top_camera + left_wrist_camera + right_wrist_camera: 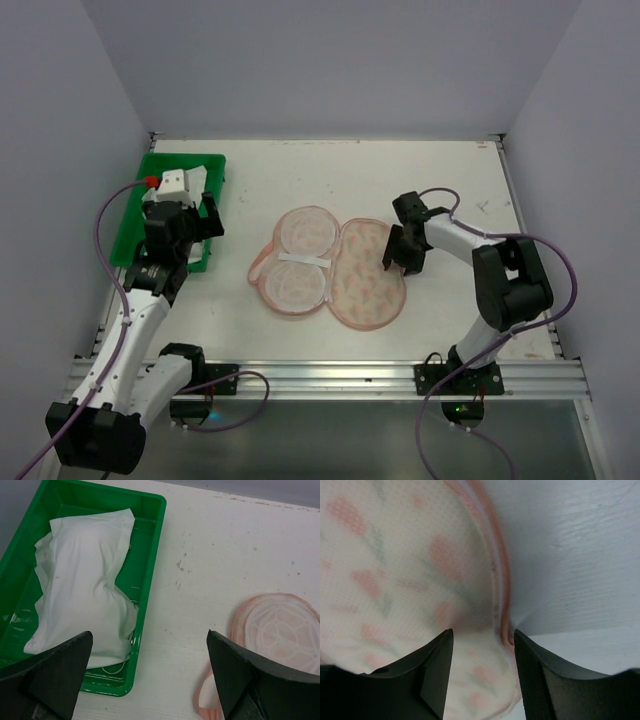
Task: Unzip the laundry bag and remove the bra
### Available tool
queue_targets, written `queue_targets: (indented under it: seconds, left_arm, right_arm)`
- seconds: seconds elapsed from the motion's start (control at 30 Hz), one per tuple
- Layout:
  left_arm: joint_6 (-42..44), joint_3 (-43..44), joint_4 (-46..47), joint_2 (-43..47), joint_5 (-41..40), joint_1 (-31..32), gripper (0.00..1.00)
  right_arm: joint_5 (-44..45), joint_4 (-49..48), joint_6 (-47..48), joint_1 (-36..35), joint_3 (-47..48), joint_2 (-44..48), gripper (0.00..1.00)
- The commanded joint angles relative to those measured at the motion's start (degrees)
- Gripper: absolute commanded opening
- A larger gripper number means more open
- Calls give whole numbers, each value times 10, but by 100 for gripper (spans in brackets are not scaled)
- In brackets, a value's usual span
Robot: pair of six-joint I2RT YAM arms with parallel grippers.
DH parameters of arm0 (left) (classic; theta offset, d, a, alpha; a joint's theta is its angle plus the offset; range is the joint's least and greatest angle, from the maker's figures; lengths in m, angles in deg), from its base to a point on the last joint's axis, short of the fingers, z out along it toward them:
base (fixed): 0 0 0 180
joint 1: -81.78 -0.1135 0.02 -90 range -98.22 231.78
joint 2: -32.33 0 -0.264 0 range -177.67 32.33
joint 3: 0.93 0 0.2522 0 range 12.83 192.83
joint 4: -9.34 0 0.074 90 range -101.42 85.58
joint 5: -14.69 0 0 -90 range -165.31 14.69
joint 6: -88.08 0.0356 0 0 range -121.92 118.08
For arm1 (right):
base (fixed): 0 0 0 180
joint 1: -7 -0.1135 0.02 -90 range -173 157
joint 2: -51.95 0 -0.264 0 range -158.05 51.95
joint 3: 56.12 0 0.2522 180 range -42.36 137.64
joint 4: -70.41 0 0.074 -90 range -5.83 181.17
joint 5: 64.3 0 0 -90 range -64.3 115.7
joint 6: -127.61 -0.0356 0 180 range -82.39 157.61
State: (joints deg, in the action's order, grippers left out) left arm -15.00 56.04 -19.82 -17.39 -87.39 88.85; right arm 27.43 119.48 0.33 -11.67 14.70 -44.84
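Centrally on the white table (pixel 420 175), the laundry bag (pixel 366 275) is seen lying spread open in two rounded halves, side by side. The printed fabric of the right half is turned up; a pale netted face with a white strip (pixel 303 260) across it is shown by the left half. The right gripper (pixel 398 254) is set low at the bag's right edge. From the right wrist, its jaws are seen partly apart, with the pink edging (pixel 501 575) running between them; whether the fabric is touched cannot be told. The left gripper (pixel 190 232) is held above the near end of a green tray (pixel 128 228) at the table's left side, well apart from the bag, its jaws spread wide with nothing between them. A crumpled white cloth (pixel 85 580) is seen lying inside the tray.
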Motion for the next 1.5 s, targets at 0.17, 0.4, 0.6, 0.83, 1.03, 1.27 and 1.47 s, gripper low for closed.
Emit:
queue_targets:
  seconds: [0.17, 0.4, 0.6, 0.83, 1.03, 1.27, 1.47]
  left_arm:
    - [14, -7, 27, 8, -18, 8, 100]
    - [14, -7, 27, 7, -20, 8, 100]
    - [14, -7, 27, 7, -22, 8, 100]
    - [14, -8, 28, 5, -22, 8, 100]
    - [13, -7, 28, 3, -21, 11, 100]
    - [15, -9, 28, 7, -26, 12, 100]
    - [15, -10, 29, 6, -23, 14, 100]
  right_arm:
    - [-41, -3, -16, -35, 30, -31, 22]
    - [20, 38, 25, -35, 45, 1, 0]
    - [83, 93, 74, -16, 68, 83, 0]
    - [124, 161, 71, -7, 132, 137, 0]
    - [48, 184, 66, -8, 190, 161, 0]
    - [-92, 148, 59, -14, 214, 161, 0]
    - [-188, 98, 41, -35, 222, 137, 0]
